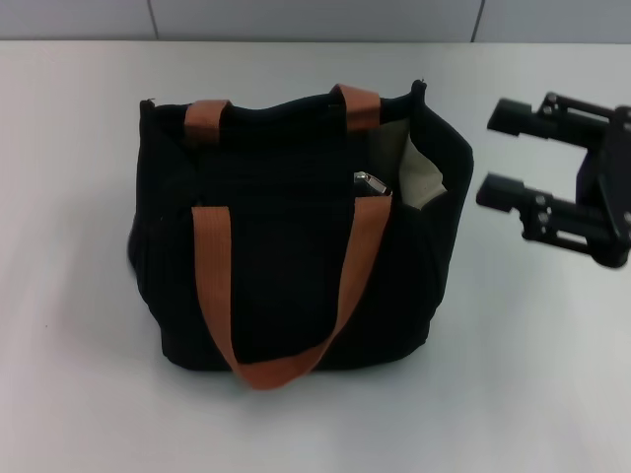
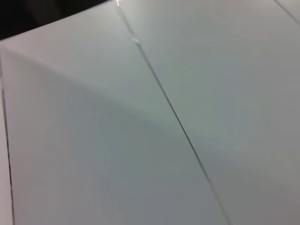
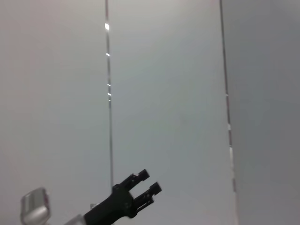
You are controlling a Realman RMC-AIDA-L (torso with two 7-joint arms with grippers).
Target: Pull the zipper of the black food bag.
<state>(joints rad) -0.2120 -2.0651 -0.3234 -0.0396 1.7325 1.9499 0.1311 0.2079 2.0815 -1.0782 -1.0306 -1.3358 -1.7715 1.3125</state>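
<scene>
The head view is the only one that shows the black food bag (image 1: 296, 232). It stands upright on the white desk (image 1: 79, 394), and its two rust-orange handles (image 1: 276, 296) are draped over it: the near one hangs down the front face in a long loop, the far one shows as two short stubs at the bag's back rim. The zipper (image 1: 371, 183), a small silver pull tab, sits on the bag's top rim, just beside the upper end of the near handle's right-hand strap. Next to the zipper the bag's mouth gapes at its right corner, showing pale cream lining (image 1: 419, 168).

The right gripper (image 1: 508, 153) hovers beside the bag's right upper corner, near it but clear of the fabric. Its arm comes in from the right edge, and the jaws point sideways toward the bag, spread wide apart with nothing between them.

The left gripper does not appear in the head view. The right wrist view shows none of the bag; it faces pale wall panels split by thin vertical seams, with a black two-fingered gripper (image 3: 146, 182) far off near the lower edge, its jaws parted and empty. Whether this is the left arm's own gripper I cannot tell. The left wrist view shows only a pale surface crossed by thin seam lines, with a dark area at the top left.
</scene>
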